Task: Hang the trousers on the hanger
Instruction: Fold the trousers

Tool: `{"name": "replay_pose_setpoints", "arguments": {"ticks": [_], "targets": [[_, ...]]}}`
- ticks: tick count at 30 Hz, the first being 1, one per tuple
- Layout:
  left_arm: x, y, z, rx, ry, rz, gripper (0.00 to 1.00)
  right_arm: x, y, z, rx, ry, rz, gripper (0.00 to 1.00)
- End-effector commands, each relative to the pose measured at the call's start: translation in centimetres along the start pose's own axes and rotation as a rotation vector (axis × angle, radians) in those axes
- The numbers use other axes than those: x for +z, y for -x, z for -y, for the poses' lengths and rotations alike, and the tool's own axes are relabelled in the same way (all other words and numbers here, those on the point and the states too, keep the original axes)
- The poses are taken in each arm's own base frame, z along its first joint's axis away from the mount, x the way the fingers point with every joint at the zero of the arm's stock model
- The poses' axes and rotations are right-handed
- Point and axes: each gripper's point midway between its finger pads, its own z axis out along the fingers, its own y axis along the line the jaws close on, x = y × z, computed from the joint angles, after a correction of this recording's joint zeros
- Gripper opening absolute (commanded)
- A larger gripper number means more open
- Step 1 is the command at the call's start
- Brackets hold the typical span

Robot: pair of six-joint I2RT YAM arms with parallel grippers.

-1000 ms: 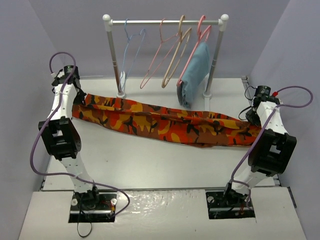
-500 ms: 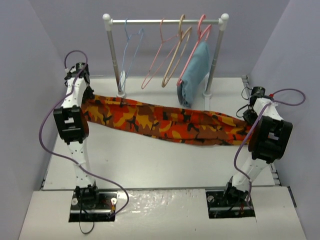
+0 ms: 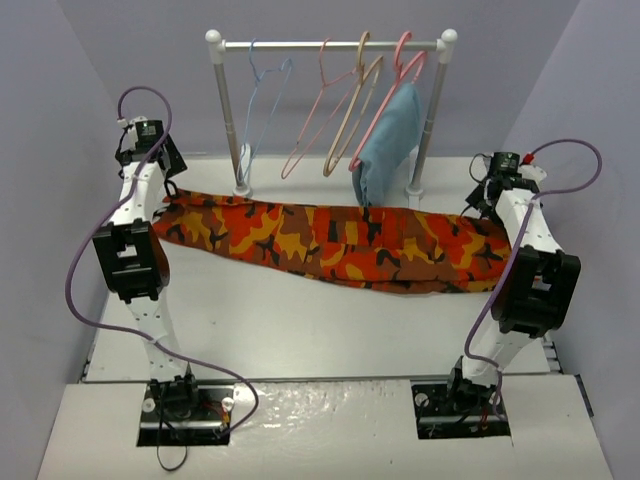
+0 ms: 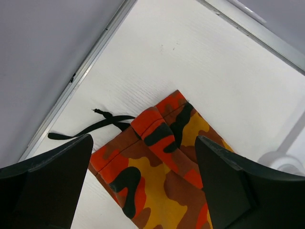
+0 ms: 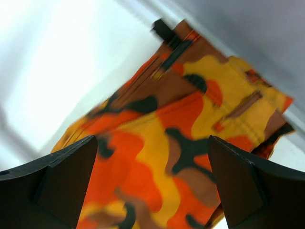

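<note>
Left and right jaws, both apart, are lifting clear, having released the trousers point(image 3: 330, 240) flat on the desk point(image 3: 300, 320); hanger point(image 3: 269, 105) waiting.

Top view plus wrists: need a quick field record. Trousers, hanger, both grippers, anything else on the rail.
trousers: lying lengthwise across the table, not on any hanger
hanger: empty, hooked at the left end of the rail
left gripper: open, over the trousers' left end
right gripper: open, over the trousers' right end
blue garment: hanging at the rail's right end
</note>
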Motion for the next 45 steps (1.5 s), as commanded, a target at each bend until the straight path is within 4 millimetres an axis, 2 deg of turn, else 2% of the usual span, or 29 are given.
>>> {"name": "replay_pose_setpoints", "arguments": {"ticks": [1,3,5,9,10,12,15,18,20,24,27,29,33,36,38,41,43,45], "targets": [[-4.0,3.5,0.4,-0.020,-0.098,0.122,0.85,-4.2,1.1,-2.0,0.013,0.158,0.079,0.96],[-3.6,1.3,0.4,-0.014,-0.120,0.079,0.80,-4.6,-0.8,-1.8,0.004,0.195,0.059,0.96],[-2.8,-2.0,0.3,-0.003,-0.135,0.014,0.75,-4.5,-2.3,-2.1,0.009,0.244,0.043,0.94],[-0.6,-6.5,0.9,0.018,-0.146,-0.101,0.66,-3.4,-6.0,-3.0,0.006,0.321,-0.032,0.94],[-0.3,-6.8,1.0,0.024,-0.149,-0.114,0.65,-2.7,-7.4,-2.6,0.004,0.313,-0.064,0.93],[1.1,-8.7,1.2,0.041,-0.142,-0.171,0.63,-1.7,-9.2,-2.6,-0.001,0.317,-0.099,0.93],[2.2,-10.0,0.6,0.068,-0.096,-0.240,0.56,-0.1,-11.9,-2.2,-0.015,0.300,-0.162,0.92],[2.8,-12.0,-1.2,0.102,-0.010,-0.321,0.49,1.1,-15.1,-1.0,-0.027,0.253,-0.252,0.90],[2.5,-13.3,-3.3,0.123,0.070,-0.371,0.44,1.0,-17.2,-0.2,-0.015,0.246,-0.309,0.90],[0.9,-16.2,-8.8,0.107,0.227,-0.487,0.33,0.3,-19.8,2.2,-0.016,0.184,-0.373,0.90],[-0.5,-17.5,-12.6,0.029,0.287,-0.519,0.30,-0.8,-20.5,3.5,-0.006,0.165,-0.389,0.91],[-2.0,-19.6,-14.9,0.003,0.331,-0.551,0.28,-1.6,-20.7,4.0,0.006,0.165,-0.393,0.91],[-3.6,-19.9,-17.1,-0.066,0.357,-0.523,0.26,-2.8,-19.6,4.3,0.020,0.174,-0.370,0.91],[-4.8,-17.7,-17.0,-0.105,0.321,-0.447,0.27,-4.0,-17.7,3.8,0.005,0.208,-0.323,0.91],[-5.1,-16.0,-15.5,-0.139,0.233,-0.386,0.37,-4.8,-15.4,2.6,-0.024,0.257,-0.265,0.92],[-5.8,-13.3,-13.9,-0.180,0.134,-0.296,0.48,-6.1,-13.2,0.8,-0.063,0.335,-0.217,0.92],[-5.9,-12.7,-13.2,-0.187,0.101,-0.292,0.50,-7.0,-12.2,-0.5,-0.100,0.373,-0.184,0.92],[-5.3,-13.1,-13.0,-0.192,0.104,-0.317,0.50,-7.4,-11.8,-1.1,-0.124,0.382,-0.158,0.92]]}}
